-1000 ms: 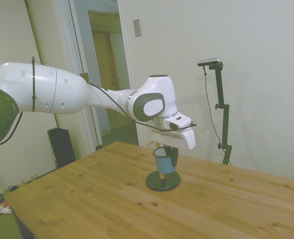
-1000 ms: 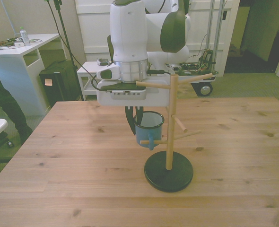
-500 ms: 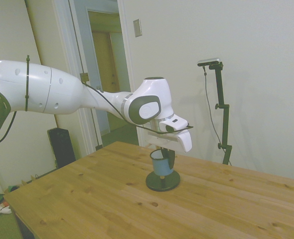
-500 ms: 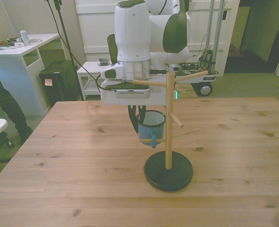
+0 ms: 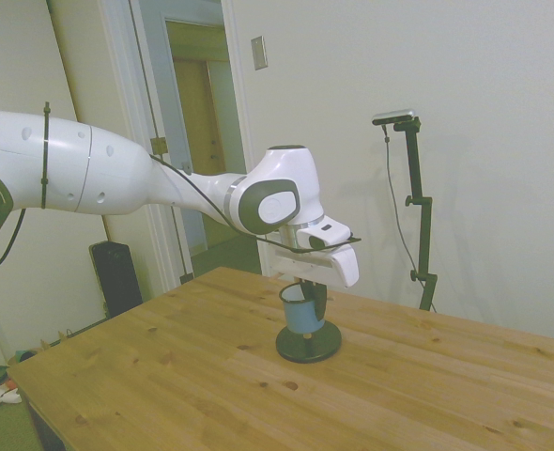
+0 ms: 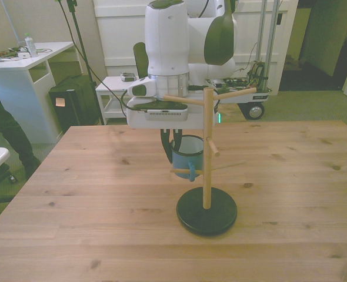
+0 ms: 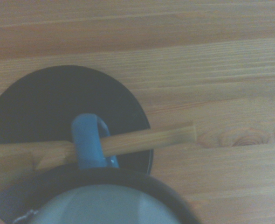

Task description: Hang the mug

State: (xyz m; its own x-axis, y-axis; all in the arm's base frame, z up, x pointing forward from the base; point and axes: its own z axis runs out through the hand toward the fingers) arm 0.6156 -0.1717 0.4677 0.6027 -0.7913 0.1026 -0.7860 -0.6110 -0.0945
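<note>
Small blue-teal enamel mug (image 6: pixel 187 156) upright, opening up, loop handle (image 7: pixel 88 146) threaded over low wooden peg (image 7: pixel 147 138) of black-based wooden peg stand (image 6: pixel 206 176). White two-finger gripper (image 6: pixel 174 147) clamped on mug rim.

blue mug (image 6: pixel 186 160), pale wooden peg stand (image 6: pixel 206 154) on black base (image 6: pixel 206 214)

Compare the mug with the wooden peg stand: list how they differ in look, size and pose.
The mug is blue-teal with a dark rim; the peg stand is pale wood on a round black base.
The mug is shorter than the stand.
The mug is held off the table by the gripper; the stand rests on the table.
They meet at one point: the mug's handle is threaded over a lower peg.
</note>
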